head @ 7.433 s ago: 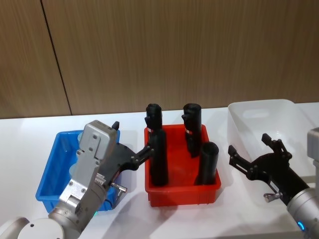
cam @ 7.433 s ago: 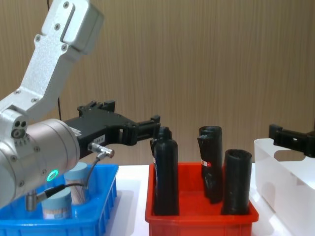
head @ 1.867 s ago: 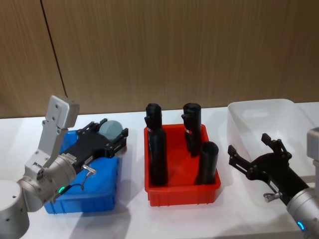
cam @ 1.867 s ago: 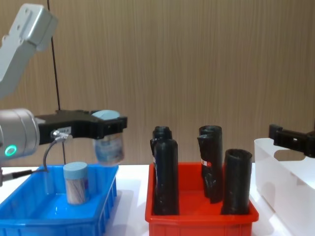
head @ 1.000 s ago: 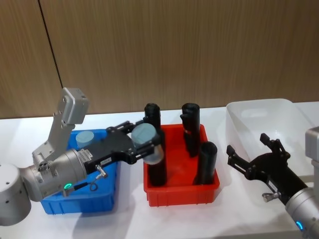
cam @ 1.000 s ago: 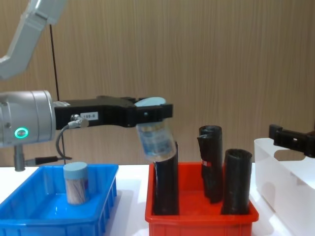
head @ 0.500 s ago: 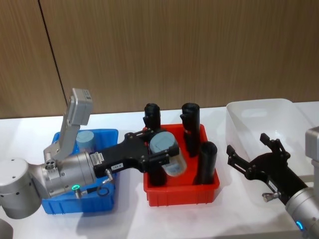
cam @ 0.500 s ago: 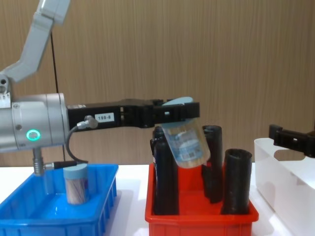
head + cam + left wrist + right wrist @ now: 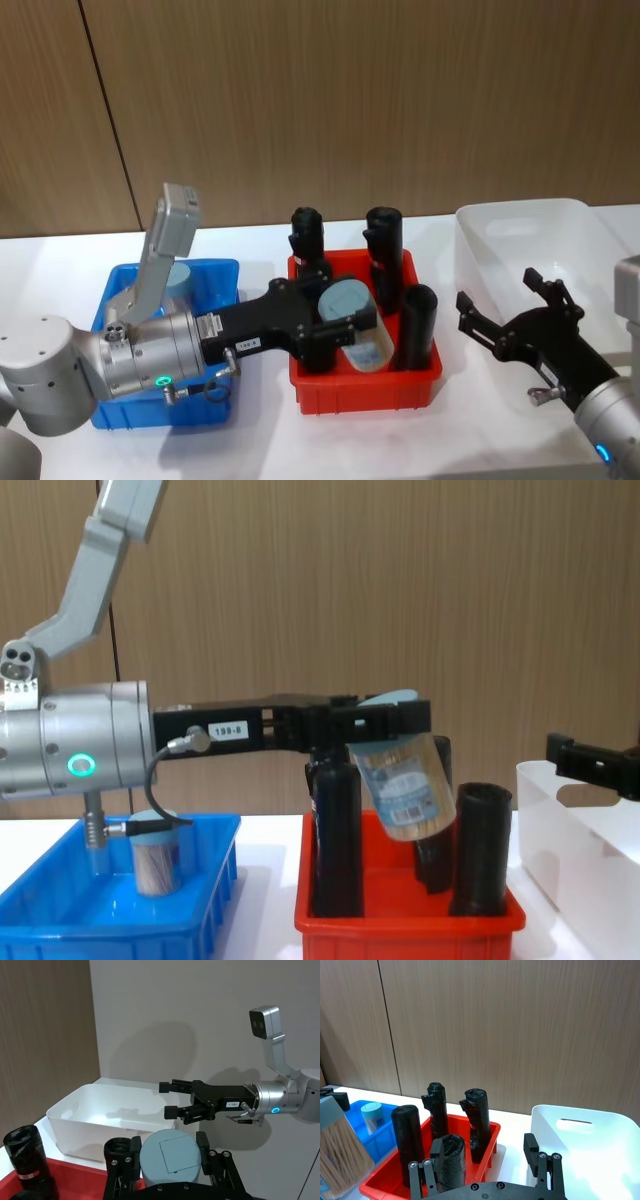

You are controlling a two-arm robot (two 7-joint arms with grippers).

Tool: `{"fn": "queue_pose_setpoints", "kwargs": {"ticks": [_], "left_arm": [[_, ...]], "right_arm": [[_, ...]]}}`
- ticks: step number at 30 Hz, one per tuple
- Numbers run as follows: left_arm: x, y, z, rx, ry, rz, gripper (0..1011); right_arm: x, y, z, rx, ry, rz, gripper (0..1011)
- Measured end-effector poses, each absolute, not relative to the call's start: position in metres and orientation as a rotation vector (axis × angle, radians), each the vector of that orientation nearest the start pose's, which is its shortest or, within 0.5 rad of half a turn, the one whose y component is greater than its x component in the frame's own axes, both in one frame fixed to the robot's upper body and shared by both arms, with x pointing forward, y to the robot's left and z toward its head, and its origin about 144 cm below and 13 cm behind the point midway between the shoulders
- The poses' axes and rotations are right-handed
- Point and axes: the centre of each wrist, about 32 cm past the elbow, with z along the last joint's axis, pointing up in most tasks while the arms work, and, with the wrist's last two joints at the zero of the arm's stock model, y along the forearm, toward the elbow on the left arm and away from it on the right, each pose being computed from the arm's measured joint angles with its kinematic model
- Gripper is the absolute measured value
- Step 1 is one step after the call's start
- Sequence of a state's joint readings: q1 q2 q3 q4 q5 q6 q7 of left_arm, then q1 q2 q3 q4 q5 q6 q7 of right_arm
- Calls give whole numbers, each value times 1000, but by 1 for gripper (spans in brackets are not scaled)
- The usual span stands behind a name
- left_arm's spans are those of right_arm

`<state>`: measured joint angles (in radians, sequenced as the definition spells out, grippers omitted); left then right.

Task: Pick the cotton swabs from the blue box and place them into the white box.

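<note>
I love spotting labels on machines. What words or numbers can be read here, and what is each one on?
"199-8": white sticker on the left gripper, as best it reads.
Printed label on the held cotton swabs: too small to read.
Red-and-white band on a black cylinder: too small to read.
Small tag on the right gripper: too small to read.

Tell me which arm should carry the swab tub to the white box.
Left. The left tool grips the cotton swab tub, tilted above the red bin, short of the white box. The right tool hangs open, empty, near that box.
</note>
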<state>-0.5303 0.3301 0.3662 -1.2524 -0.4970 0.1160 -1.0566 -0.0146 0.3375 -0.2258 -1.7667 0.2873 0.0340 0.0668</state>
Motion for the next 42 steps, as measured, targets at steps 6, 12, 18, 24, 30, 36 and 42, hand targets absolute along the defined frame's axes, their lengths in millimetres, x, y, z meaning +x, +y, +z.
{"fn": "queue_pose_setpoints", "kwargs": {"ticks": [6, 12, 18, 24, 30, 36, 42], "left_arm": [[590, 250, 1230, -26, 35, 272, 666], [591, 250, 1229, -25, 38, 263, 666], [591, 249, 1229, -24, 40, 258, 666], [591, 249, 1229, -24, 41, 254, 665], [591, 249, 1228, -24, 42, 252, 666], [592, 248, 1228, -23, 42, 251, 666], [592, 248, 1228, -23, 43, 251, 665]], "right_arm": [[443, -237, 1189, 26, -75, -1230, 1002], [443, -238, 1189, 24, -74, -1227, 1001], [445, -241, 1192, 13, -67, -1196, 1002], [448, -247, 1198, -8, -58, -1139, 1002], [452, -253, 1204, -35, -45, -1075, 1002], [458, -264, 1213, -75, -28, -980, 1002], [464, -274, 1219, -111, -7, -885, 1002]]}}
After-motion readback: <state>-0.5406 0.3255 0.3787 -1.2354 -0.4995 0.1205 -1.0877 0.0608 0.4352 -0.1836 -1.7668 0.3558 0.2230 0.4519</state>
